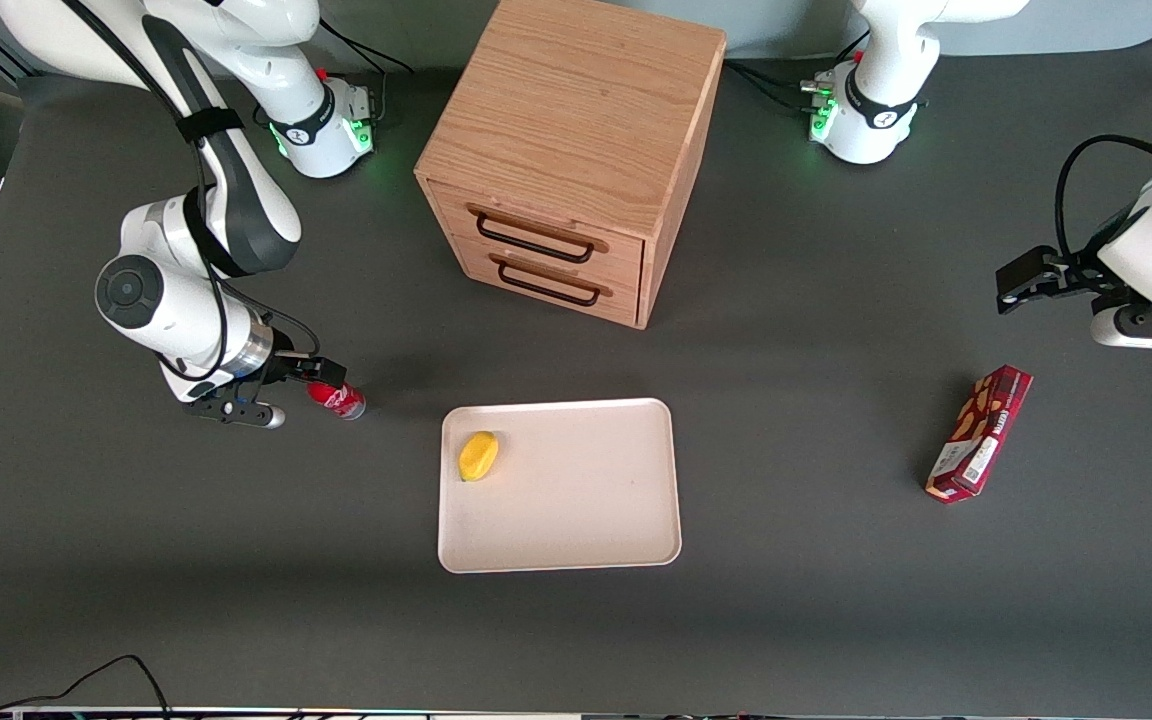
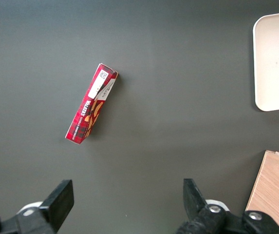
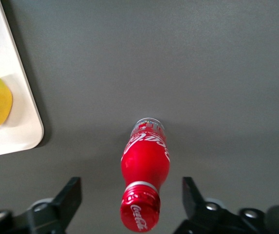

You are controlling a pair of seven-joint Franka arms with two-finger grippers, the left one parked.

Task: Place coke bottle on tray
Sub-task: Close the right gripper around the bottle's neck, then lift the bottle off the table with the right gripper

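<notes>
The tool (image 1: 288,392) of the working arm is low over the worktop (image 1: 136,560), toward that arm's end of it. Its two fingers (image 3: 70,197) are spread wide, one on each side of the coke bottle (image 3: 145,170), and there is clear space between them and the bottle, so it grips nothing. The bottle stands upright on the worktop, with its red cap toward the tool and its silvery base down. It is near the tray (image 1: 576,540) but apart from it, not on it. A lemon (image 1: 478,456) lies in the tray, at the corner closest to the bottle. A wooden drawer cabinet (image 1: 576,130) stands farther from the front camera than the tray. A dark red snack box (image 1: 979,433) lies toward the parked arm's end.
</notes>
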